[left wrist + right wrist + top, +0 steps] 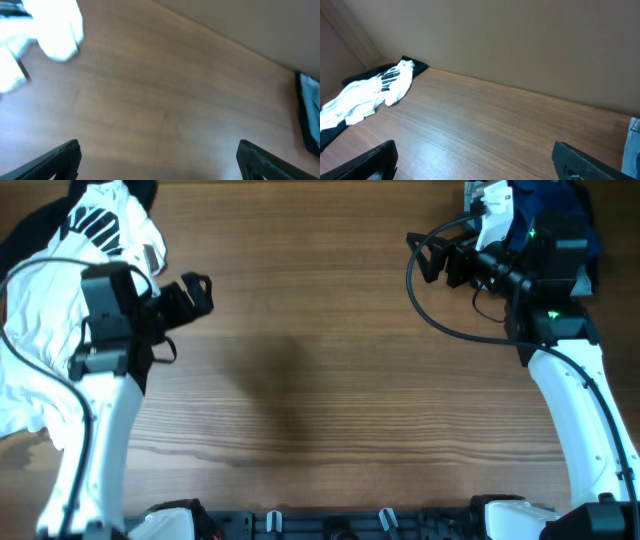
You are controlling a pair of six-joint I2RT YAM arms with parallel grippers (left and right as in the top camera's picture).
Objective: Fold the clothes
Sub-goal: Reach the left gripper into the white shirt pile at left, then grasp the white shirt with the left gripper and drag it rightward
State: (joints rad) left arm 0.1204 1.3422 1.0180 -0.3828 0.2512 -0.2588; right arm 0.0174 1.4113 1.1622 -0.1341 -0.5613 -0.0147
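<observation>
Pre-grasp step. Left tool (204,292) and right tool (424,258) wide open, empty. Next: seize white T-shirt (40,330) beside left tool.

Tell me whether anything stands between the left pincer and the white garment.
Nothing visible does. The open left pincer is over the table, just to the right of the white garment, with only wood between them. However, it points away from the cloth, toward the table's middle.
</observation>
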